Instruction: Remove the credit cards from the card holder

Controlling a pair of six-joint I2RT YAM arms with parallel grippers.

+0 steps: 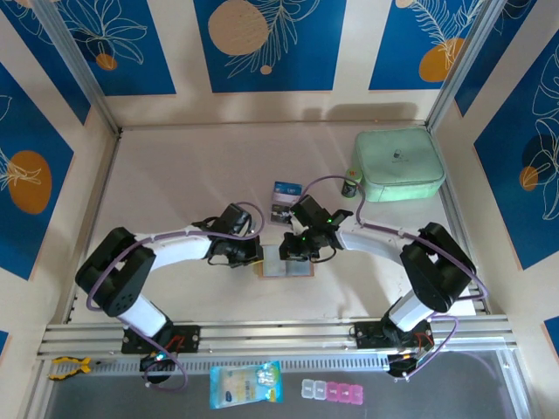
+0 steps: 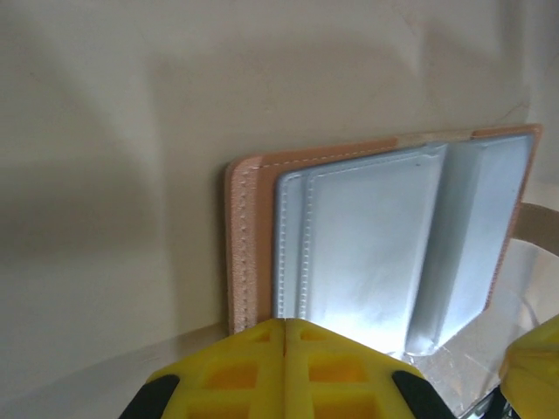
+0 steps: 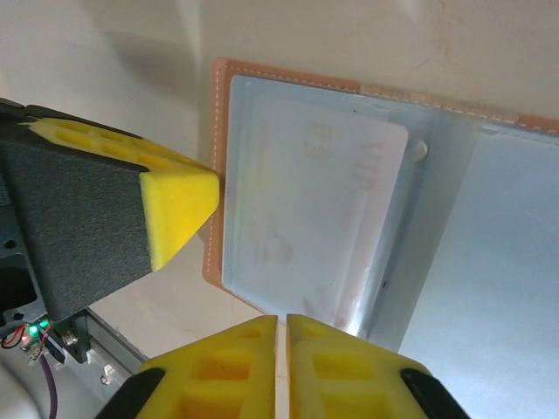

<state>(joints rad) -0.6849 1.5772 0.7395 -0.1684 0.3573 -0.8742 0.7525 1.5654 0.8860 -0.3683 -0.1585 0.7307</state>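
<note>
The card holder (image 1: 284,266) is lying open on the table (image 1: 175,175). A pale credit card (image 3: 323,209) is sitting in its pocket at 12 o'clock from the right tool (image 3: 281,325), long axis pointing back at that nearer tool. The left tool (image 2: 285,325) is sitting at the holder's edge. The left tool's fingers are pressed together.

Arms: left arm (image 1: 166,249) and right arm (image 1: 384,240) recorded with white shells and black joints | bases: black, bolted onto aluminium rail (image 1: 279,330) | cables: purple, looped along both arms above rail | left gripper (image 2: 285,330), right gripper (image 3: 281,325): yellow gridded pads (image 2: 236,367) on black finger bodies | green LEDs noted on right wrist, above rail.
</note>
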